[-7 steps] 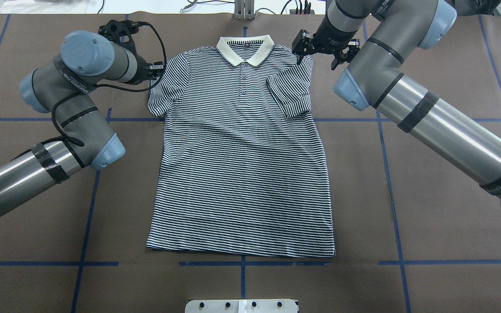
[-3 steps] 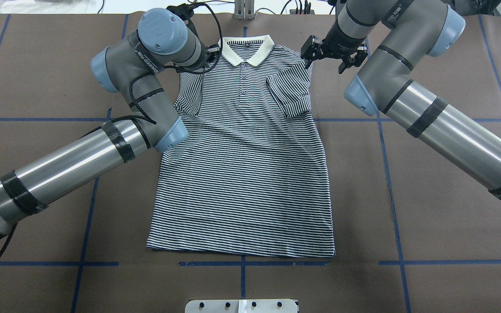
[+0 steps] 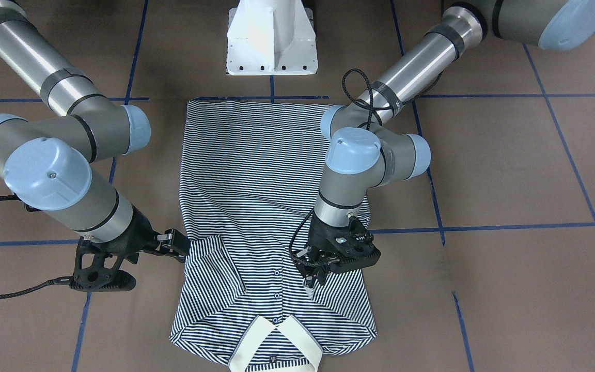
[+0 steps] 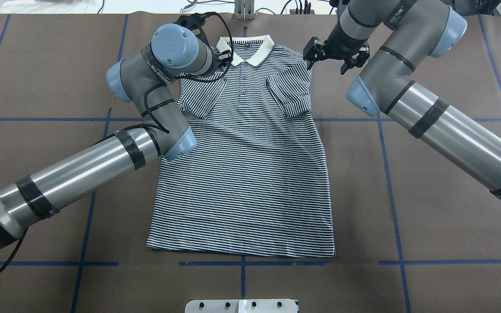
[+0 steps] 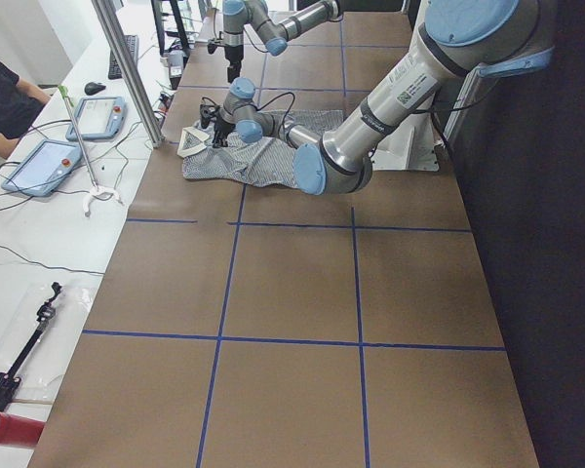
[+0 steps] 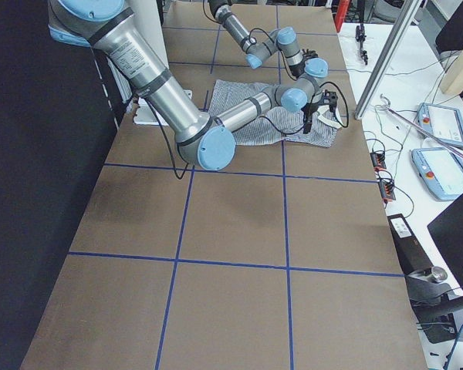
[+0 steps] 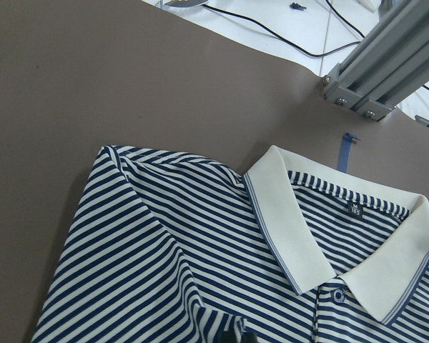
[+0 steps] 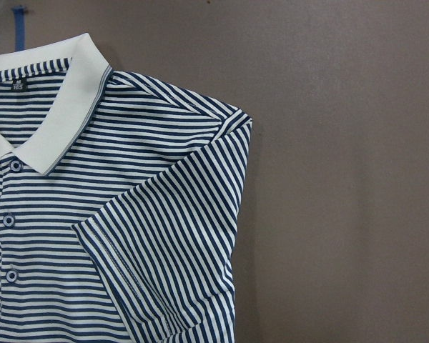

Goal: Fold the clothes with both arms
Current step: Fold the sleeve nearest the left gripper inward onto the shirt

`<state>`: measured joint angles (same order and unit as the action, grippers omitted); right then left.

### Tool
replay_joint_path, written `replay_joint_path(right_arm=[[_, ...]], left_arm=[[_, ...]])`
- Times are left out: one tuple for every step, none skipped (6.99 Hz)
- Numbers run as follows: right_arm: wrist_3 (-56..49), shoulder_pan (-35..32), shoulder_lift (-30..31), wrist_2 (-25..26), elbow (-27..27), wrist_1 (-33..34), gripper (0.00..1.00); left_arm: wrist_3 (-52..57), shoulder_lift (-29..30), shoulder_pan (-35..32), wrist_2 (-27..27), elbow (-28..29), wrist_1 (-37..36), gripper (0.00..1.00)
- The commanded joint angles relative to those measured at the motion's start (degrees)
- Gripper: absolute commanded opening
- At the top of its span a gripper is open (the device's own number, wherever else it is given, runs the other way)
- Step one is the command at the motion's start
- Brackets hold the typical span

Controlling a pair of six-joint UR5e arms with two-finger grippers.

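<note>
From my station, the polo shirt [image 4: 242, 174] lies face up in the middle of the table [image 4: 429, 195], collar [image 4: 245, 50] at the far edge from the robot and hem [image 4: 242, 253] toward its base. Both short sleeves are turned inward. The right sleeve [image 4: 292, 93] lies flat across the chest. The left sleeve [image 4: 198, 98] is doubled over on its side of the placket, though it looks a little bunched. The left gripper [image 3: 312, 281] points down at the chest just beside the buttons, its tips above the fabric; I cannot tell how wide it stands. The right gripper [image 3: 177, 245] sits at the outer edge of the shirt's right shoulder, and I cannot make out its opening either; nothing shows in its grasp. I judge the task to be early: the sleeves are tucked in, but the body is at full length and full width. The lengthwise folds and the hem-to-collar fold are not yet done.
</note>
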<state>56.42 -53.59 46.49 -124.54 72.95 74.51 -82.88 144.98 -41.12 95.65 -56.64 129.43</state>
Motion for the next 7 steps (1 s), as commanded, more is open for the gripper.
replay_joint_path(right_arm=[[0.27, -0.03, 0.27, 0.0, 0.09, -0.16, 1.0], [0.36, -0.03, 2.79, -0.09, 3.57, -0.24, 1.0], [1.32, 1.63, 9.61, -0.09, 12.65, 0.02, 1.0], [5.59, 3.99, 16.9, 0.7, 21.27, -0.07, 1.0], [10.94, 6.72, 22.1, 3.05, 28.14, -0.07, 1.0], [14.91, 11.7, 27.81, 5.6, 34.13, -0.16, 1.0], [22.96, 18.28, 32.39, 13.37, 38.97, -2.85, 1.0]], left_arm=[[2.18, 0.12, 0.25, 0.41, -1.71, 0.38, 1.0], [3.59, -3.1, 0.08, 3.55, -6.16, -0.75, 1.0], [5.17, -9.74, 0.07, 7.32, -14.03, -2.07, 1.0], [9.1, -15.29, -0.01, 8.4, -22.55, -8.08, 1.0], [14.28, -19.0, -0.1, 9.28, -31.95, -17.37, 1.0], [21.99, -25.56, -0.19, 9.29, -41.79, -20.68, 1.0], [24.15, -31.89, -0.45, 9.2, -49.37, -20.54, 1.0]])
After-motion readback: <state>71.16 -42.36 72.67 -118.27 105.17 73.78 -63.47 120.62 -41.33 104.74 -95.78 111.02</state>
